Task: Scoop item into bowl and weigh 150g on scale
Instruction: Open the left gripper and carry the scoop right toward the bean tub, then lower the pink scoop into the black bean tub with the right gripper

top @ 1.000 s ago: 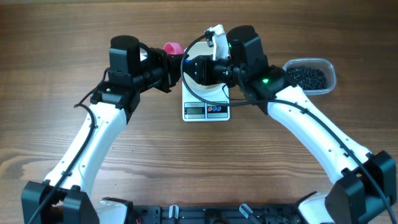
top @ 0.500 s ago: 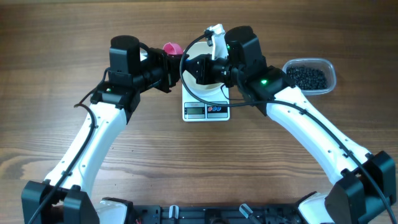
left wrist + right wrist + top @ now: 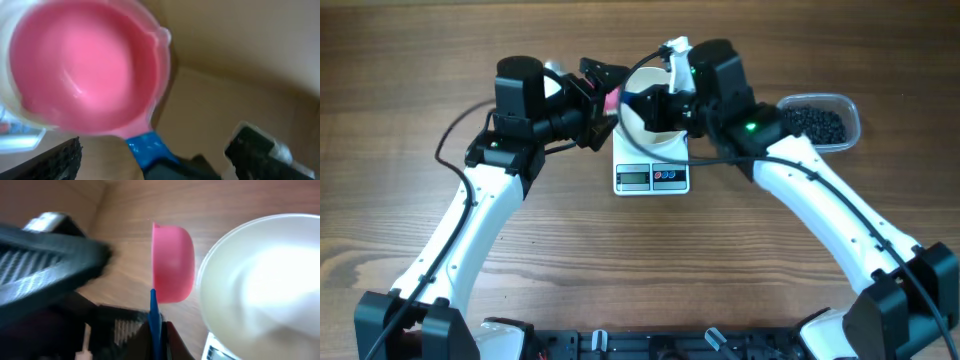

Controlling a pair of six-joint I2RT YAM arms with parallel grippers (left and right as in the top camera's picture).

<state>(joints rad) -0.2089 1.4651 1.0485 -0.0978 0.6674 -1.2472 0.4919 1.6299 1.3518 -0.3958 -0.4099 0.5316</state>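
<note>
The pink scoop hangs beside the white bowl, which stands on the scale. My right gripper is shut on the scoop's blue handle, with the scoop turned on its side left of the bowl. My left gripper stands open around that handle, its fingers wide apart and clear of it. In the overhead view the left gripper faces the right gripper. The item, black beans, lies in a clear tub at the right.
The clear plastic tub sits on the wooden table to the right of the scale, beside my right forearm. Both arms meet over the scale's left back corner. The scale's display faces the front edge.
My left gripper has opened and let go of the scoop's handle. The right gripper closed on that handle, and the scoop shifted slightly right towards the bowl.
</note>
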